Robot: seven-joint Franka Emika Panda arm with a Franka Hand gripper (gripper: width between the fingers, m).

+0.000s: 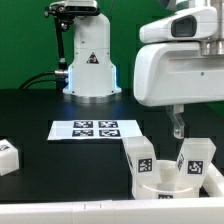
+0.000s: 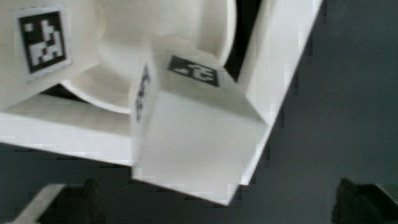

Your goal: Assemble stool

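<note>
Gripper (image 2: 222, 208) wide open, empty
Its fingertips (image 2: 75, 203) hang clear of a leg (image 2: 199, 140) resting against the round seat (image 1: 165, 182) at the exterior view's right, near the marker board (image 1: 95, 129).

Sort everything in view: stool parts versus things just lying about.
Stool parts: seat; flanking legs; lone leg at the exterior view's left edge.
Lying about: marker board; cables behind it.
</note>
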